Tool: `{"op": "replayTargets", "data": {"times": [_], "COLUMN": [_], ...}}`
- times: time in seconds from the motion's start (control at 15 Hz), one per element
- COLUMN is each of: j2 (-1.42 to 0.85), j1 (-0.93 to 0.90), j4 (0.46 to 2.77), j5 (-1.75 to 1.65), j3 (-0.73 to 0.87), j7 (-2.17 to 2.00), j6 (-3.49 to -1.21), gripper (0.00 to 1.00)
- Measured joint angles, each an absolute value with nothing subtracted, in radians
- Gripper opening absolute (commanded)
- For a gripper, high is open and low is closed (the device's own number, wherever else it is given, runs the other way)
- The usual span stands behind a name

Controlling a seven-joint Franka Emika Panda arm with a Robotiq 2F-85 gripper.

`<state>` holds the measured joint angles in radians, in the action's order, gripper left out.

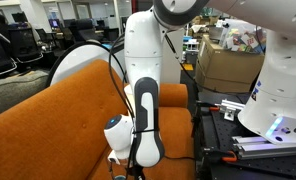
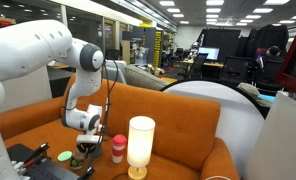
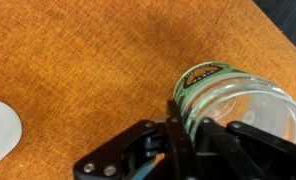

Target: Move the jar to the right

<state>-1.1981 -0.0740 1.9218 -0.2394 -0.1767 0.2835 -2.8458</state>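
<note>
The claw (image 3: 200, 128) is down at the glass jar (image 3: 238, 100), which sits on the orange seat (image 3: 78, 60) close to its edge. The claw is pinching it. Squeeze gently, keep the jar upright, and move slowly. Mind the pink-topped cup (image 2: 118, 148) nearby.

A white robot arm (image 1: 143, 50) drops through the middle of the frame in front of an orange sofa (image 1: 48, 115) at lower left. Black office chairs (image 1: 8, 45) stand upper left, and a cardboard box (image 1: 228, 62) upper right.
</note>
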Motion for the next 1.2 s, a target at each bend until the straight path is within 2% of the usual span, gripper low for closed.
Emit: {"op": "replayTargets", "data": {"times": [0.47, 1.2], "j2": [-1.065, -1.053], "j1": [-0.129, -0.185], "j4": [2.018, 2.111], "j5": [-0.198, -0.008], "j3": [-0.127, -0.004], "j7": [0.106, -0.151], "j6": [-2.873, -3.002], "gripper": [0.02, 0.02]}}
